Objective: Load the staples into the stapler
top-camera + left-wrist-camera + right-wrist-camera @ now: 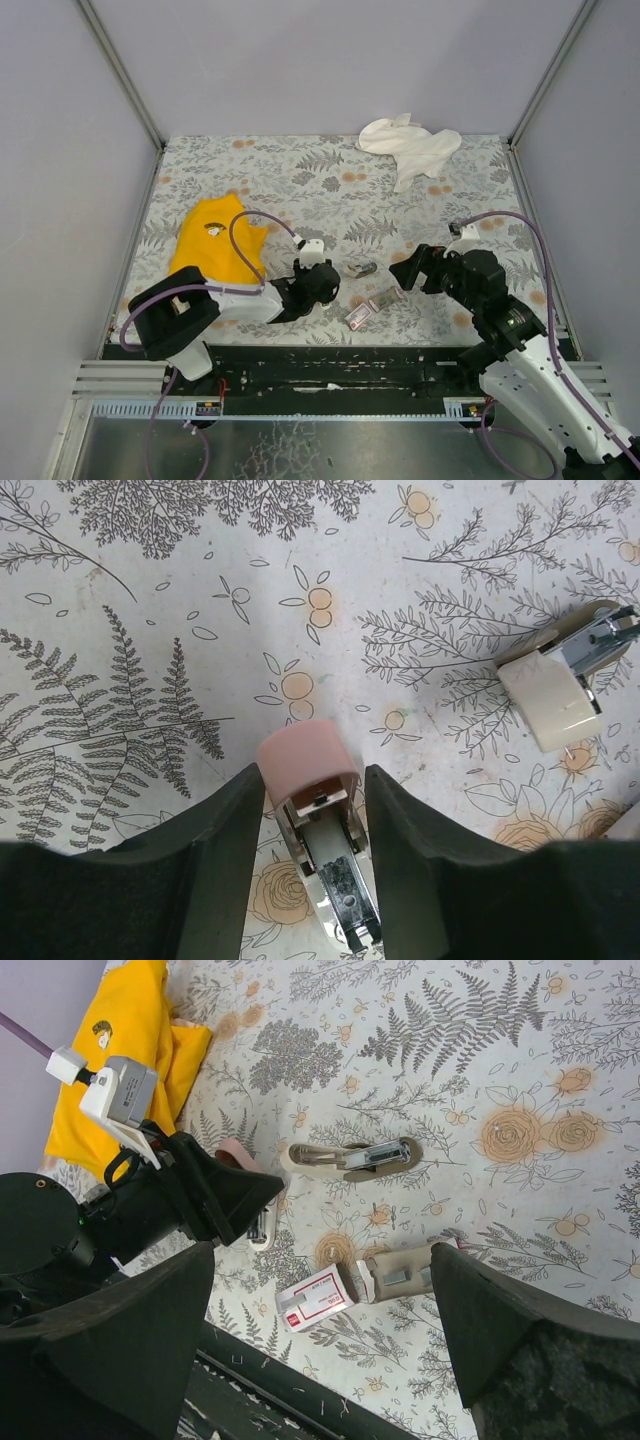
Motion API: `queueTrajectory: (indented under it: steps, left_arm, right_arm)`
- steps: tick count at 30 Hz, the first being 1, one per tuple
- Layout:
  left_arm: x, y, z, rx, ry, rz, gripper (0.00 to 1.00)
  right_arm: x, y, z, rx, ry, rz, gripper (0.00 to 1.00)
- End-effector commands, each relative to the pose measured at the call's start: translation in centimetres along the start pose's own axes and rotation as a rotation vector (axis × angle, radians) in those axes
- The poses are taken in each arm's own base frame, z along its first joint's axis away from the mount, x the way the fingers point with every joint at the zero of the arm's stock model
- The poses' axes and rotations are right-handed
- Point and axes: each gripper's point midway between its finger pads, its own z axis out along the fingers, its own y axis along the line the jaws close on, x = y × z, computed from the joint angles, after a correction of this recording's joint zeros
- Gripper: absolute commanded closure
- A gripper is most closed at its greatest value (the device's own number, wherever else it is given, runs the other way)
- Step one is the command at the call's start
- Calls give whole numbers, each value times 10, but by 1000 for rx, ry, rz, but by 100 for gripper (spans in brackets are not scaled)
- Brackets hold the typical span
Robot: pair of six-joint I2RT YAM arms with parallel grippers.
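Note:
The pink stapler (307,760) lies on the floral table, its silvery inner channel (345,880) showing. My left gripper (312,770) is open, a finger on each side of the stapler and a thin gap to it. In the right wrist view the stapler (238,1150) pokes out past those fingers. The staples' white box with its red label (315,1298) lies by the near edge. Its grey-brown tray (405,1272) is slid out, with a silvery strip (397,1276) in it. My right gripper (322,1255) hovers above the box, open wide and empty.
A pale beige block with a metal part (550,705) lies right of the stapler. A yellow cloth (215,240) lies at the left and a white cloth (410,145) at the far right. Loose staples litter the black rail (300,1400) along the near edge.

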Motion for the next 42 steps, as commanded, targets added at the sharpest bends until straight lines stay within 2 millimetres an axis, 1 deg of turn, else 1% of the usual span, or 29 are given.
queueTrajectory:
  steps: [1,6,11,14,19,21,22,25,26,29,31,35,38,42]
  left_arm:
    - [-12,-3,-8,14,-33,-22,56]
    - [-20,-5,-13,14,-38,-26,55]
    - [-29,-10,-23,36,-44,-44,42]
    - [-39,-14,-31,55,-54,-60,32]
    - [-61,-10,-55,68,-86,-79,11]
    - [-70,-6,-66,77,-89,-85,5]
    - [-78,-4,-72,89,-93,-97,4]
    - [-94,2,-88,150,-56,-105,2]
    - [-101,3,-95,179,-46,-102,1]
    - [-127,16,-109,233,-32,-70,0]
    - [-145,27,-115,248,-21,-34,0]
    - [-167,56,-117,196,-25,36,0]
    - [-177,69,-115,174,-66,46,0]
    - [-183,80,-109,148,-110,32,0]
  right_arm:
    - [-9,1,-3,1,-43,10,5]
    - [-9,3,-5,-7,-38,8,5]
    - [-9,5,-6,-11,-32,-2,5]
    - [-12,4,-7,-1,-29,-26,4]
    - [-14,-9,-12,90,4,-62,4]
    - [-11,-15,-12,128,32,-69,5]
    - [-10,-16,-12,136,48,-72,6]
    - [0,-17,-6,146,120,-74,11]
    - [6,-16,-2,137,153,-75,15]
    - [29,-15,10,104,267,-80,23]
    - [45,-19,16,106,342,-79,28]
    - [66,-26,27,147,430,-135,29]
    - [75,-25,38,177,470,-226,30]
    - [84,-28,54,207,528,-297,38]
